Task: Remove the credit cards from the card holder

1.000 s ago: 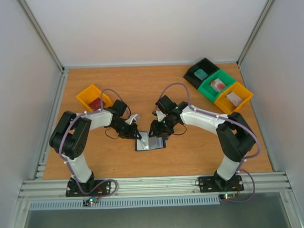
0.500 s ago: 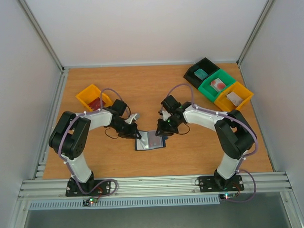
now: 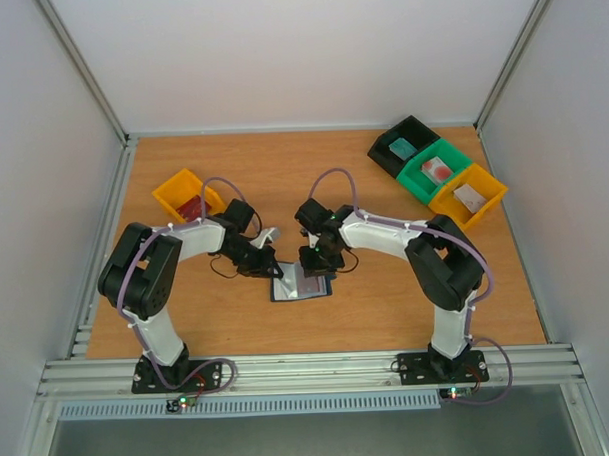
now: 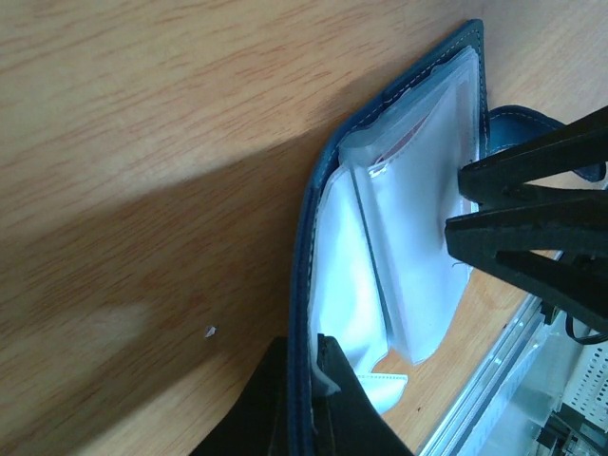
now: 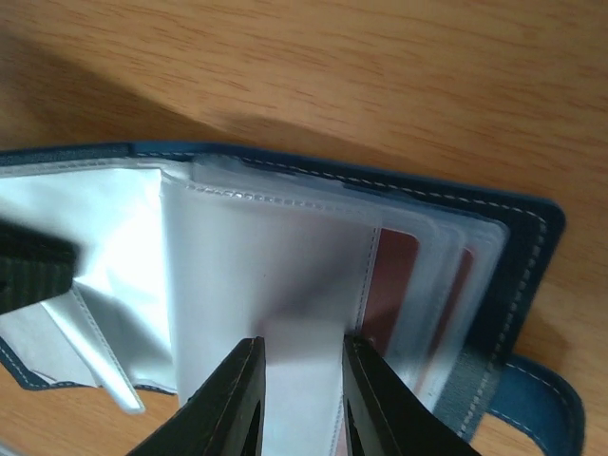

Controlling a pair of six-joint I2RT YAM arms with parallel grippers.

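Observation:
The navy card holder (image 3: 302,286) lies open on the table between the two arms, pale pockets facing up. My left gripper (image 3: 269,270) is shut on the holder's navy left edge (image 4: 306,285), pinching it between its fingertips (image 4: 353,418). My right gripper (image 3: 314,268) is open, its fingers (image 5: 231,399) standing low over the translucent pocket sleeves (image 5: 266,275) of the right half. Red credit cards (image 5: 394,275) show inside the pockets, just right of the right finger. The closing tab (image 5: 532,404) sticks out at the lower right. The right gripper's fingers (image 4: 532,218) also show in the left wrist view.
A yellow bin (image 3: 186,195) holding something red stands at the far left. A black bin (image 3: 405,144), a green bin (image 3: 438,170) and a yellow bin (image 3: 468,194) stand in a row at the back right. The metal frame rail (image 3: 309,368) runs along the near edge.
My right gripper swung out to the right, then came back left and lower over the holder's right half. The left arm and the holder have not moved.

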